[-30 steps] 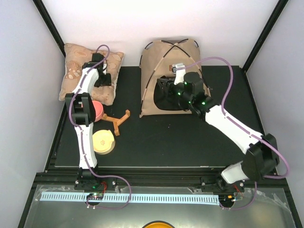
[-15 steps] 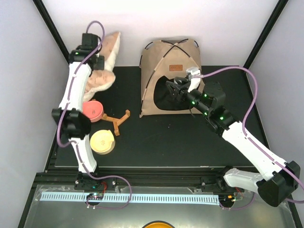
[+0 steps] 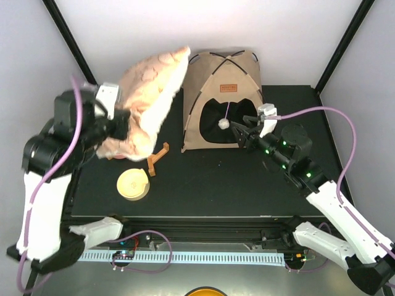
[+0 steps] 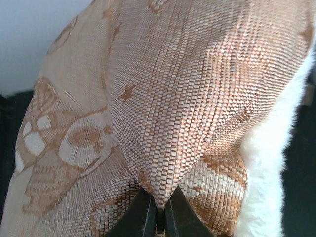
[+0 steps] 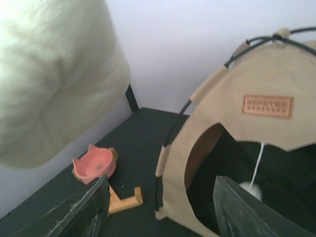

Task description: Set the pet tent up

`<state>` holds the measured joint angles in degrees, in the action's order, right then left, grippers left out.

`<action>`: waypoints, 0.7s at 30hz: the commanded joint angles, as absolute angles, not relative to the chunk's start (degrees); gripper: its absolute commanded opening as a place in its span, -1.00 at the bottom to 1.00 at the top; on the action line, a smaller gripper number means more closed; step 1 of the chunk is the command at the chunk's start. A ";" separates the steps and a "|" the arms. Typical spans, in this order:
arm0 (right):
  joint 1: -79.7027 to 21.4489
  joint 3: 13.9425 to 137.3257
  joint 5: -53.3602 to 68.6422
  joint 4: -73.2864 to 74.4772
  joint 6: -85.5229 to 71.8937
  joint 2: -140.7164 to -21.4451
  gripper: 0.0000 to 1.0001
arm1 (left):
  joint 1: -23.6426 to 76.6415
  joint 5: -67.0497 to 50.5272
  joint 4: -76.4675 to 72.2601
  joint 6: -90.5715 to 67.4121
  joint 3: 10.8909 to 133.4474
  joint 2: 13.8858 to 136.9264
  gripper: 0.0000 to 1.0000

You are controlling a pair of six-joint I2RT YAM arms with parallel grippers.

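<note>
Beige cushion (image 3: 145, 92) hangs left of the upright pet tent (image 3: 222, 74), pinched by one fold in the left gripper (image 4: 157, 217); it could slip or swing into the tent. Right gripper (image 5: 159, 187), jaws wide, faces its doorway

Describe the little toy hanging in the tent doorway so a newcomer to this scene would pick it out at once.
Find the pet tent, the tan canvas dome standing at the back of the black table. In its dark doorway a thin pale string hangs down to a small white ball. It is the only white thing against the black interior.
</note>
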<state>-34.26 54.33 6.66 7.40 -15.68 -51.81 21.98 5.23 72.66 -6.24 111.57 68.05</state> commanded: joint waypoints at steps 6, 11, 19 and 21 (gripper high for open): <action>-34.29 49.59 10.40 19.67 -21.09 -45.18 0.25 | 29.49 -32.80 43.38 -33.37 72.49 50.25 -0.97; -34.34 44.45 16.81 24.19 -26.74 -45.12 0.29 | 43.91 -25.20 16.54 -45.88 57.13 51.22 -0.97; -34.30 36.34 -3.74 31.67 -37.56 -40.54 0.58 | 57.55 -19.37 0.28 -45.76 56.23 69.42 0.38; -34.28 36.13 -7.60 33.35 -37.26 -40.17 0.69 | 57.74 -16.97 5.92 -42.97 58.25 69.86 0.68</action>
<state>-34.13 36.27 3.88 28.97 -33.21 -42.11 56.40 -21.43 11.55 -44.80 53.91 68.60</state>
